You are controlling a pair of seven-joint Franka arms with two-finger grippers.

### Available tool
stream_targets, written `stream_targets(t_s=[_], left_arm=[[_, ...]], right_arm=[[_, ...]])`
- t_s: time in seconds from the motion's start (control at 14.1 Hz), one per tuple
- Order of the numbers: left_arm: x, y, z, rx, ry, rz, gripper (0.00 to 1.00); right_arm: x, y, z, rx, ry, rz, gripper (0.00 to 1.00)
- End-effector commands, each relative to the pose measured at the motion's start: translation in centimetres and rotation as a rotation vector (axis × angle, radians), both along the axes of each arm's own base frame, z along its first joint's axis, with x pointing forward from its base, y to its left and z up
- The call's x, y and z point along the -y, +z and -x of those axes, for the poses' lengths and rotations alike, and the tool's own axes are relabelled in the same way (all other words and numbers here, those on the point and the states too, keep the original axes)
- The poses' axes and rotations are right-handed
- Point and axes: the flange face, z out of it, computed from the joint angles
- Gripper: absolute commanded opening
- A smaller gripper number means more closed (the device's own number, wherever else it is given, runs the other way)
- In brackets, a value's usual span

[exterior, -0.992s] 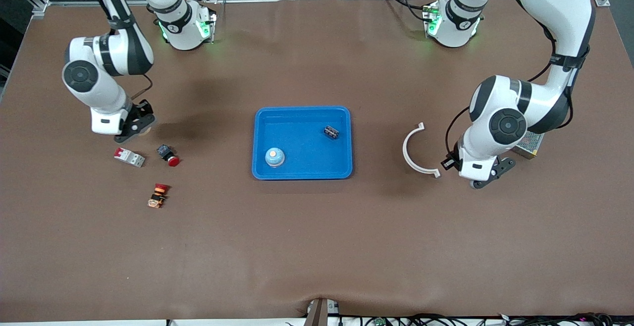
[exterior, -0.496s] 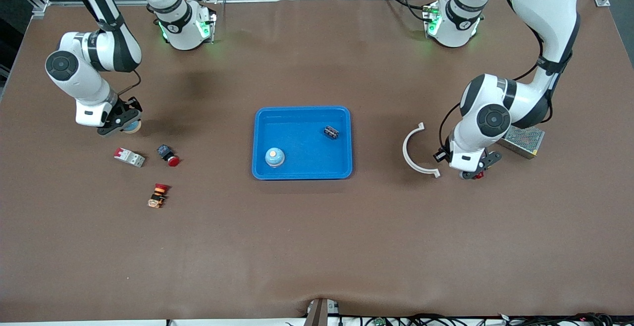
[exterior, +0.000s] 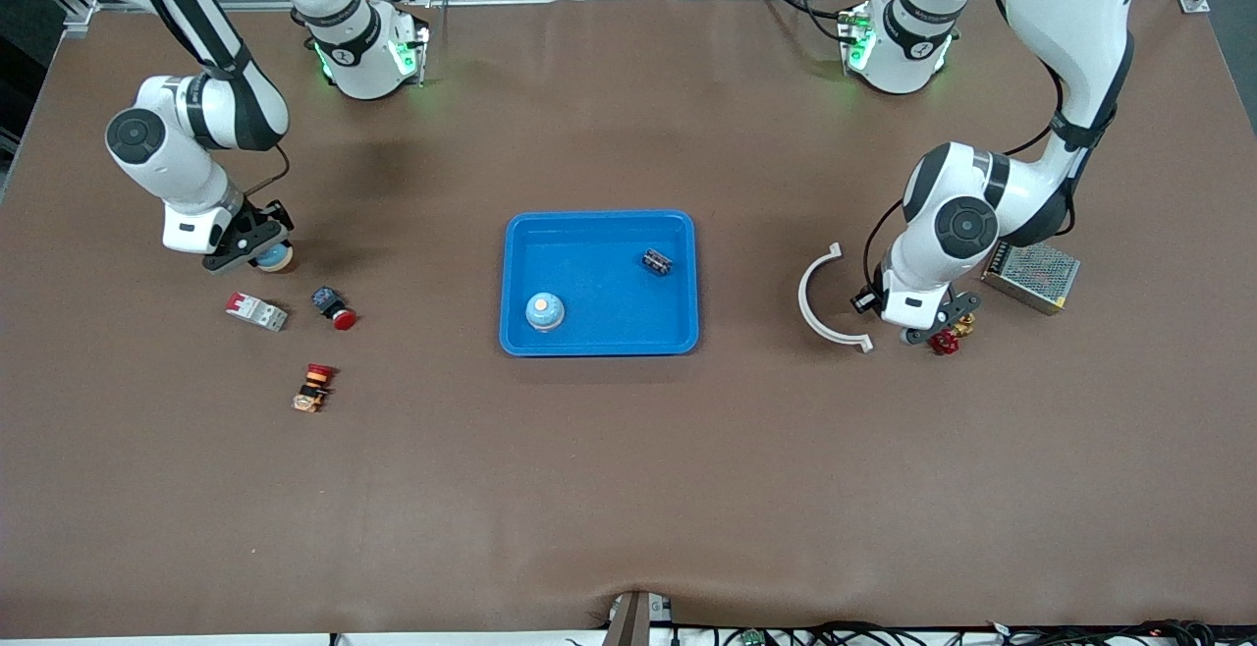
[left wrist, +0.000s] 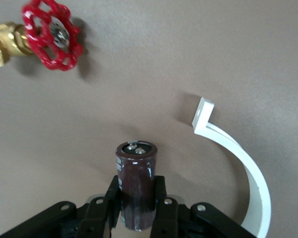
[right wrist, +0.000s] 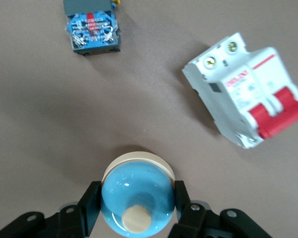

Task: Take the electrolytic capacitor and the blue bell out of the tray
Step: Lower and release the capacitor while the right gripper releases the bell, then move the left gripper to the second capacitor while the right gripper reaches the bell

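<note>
Brown counter (exterior: 628,489) is carrying the bright-blue tray (exterior: 601,217) at its middle, rim raised, corners rounded. Left gripper (exterior: 933,335) is hanging low over the counter toward the left arm's end, between the white curved bracket (exterior: 820,297) and the red-handled valve (left wrist: 49,32), and is clamping the electrolytic capacitor (left wrist: 136,168): a dark brown can, held upright, two terminals showing on its flat top. Right gripper (exterior: 253,251) is sitting low over the counter toward the right arm's end, above the white circuit breaker (right wrist: 246,109), and is pinching the blue bell (right wrist: 137,196): a glossy blue dome on a cream base, cream knob on top. Judging progress: both held parts are well clear of the tray but neither is being released yet, so set-down is remaining. The tray is nevertheless holding a second blue bell (exterior: 544,311) and a small dark part (exterior: 657,261), too small to identify.
</note>
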Motion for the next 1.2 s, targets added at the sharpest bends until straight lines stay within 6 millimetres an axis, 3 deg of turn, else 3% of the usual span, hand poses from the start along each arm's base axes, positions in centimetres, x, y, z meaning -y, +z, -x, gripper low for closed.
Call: stream_targets(t_s=[0.0,0.07,0.14,0.21,0.28,0.35,0.42,0.57,0.85,0.99,1.13], left_arm=[[0.0,-1.7,0.7,0.012,-0.004,0.015,0.00],[0.1,-2.2,0.8,0.007,-0.004,0.017,0.00],[0.1,-2.4,0.8,0.002,-0.001,0.017,0.15],[0.1,-2.4,0.7,0.004,0.005,0.017,0.45],[0.2,-2.0,0.6,0.012,0.019,0.016,0.77],[0.4,-1.5,0.4,0.021,0.038,0.016,1.00],[0.6,-0.7,0.0,0.037,0.052,0.015,1.00],[1.7,1.6,-1.3,0.065,0.082,0.015,1.00],[5.4,7.4,-4.3,0.029,0.108,-0.011,1.00],[7.6,9.4,-5.1,0.041,0.129,0.005,1.00],[9.9,10.2,-5.0,0.056,0.149,0.024,1.00]], right_arm=[[0.1,-1.1,-0.1,0.011,-0.010,-0.013,0.00],[0.0,-1.1,0.0,0.010,-0.014,-0.014,0.00],[0.0,-1.2,0.0,0.008,-0.014,-0.015,0.00],[0.1,-1.2,0.0,0.007,-0.017,-0.015,0.00],[0.1,-1.2,0.0,0.007,-0.017,-0.015,0.09],[0.1,-1.2,0.0,0.007,-0.017,-0.015,0.65],[0.1,-1.1,0.0,0.008,-0.013,-0.014,1.00],[0.0,-0.2,-0.5,0.023,-0.009,-0.004,1.00],[-1.0,5.2,-2.2,-0.057,-0.056,0.067,1.00],[-4.9,8.8,-2.4,-0.075,-0.258,0.030,1.00],[-9.3,11.2,-2.4,-0.117,-0.515,-0.043,1.00]])
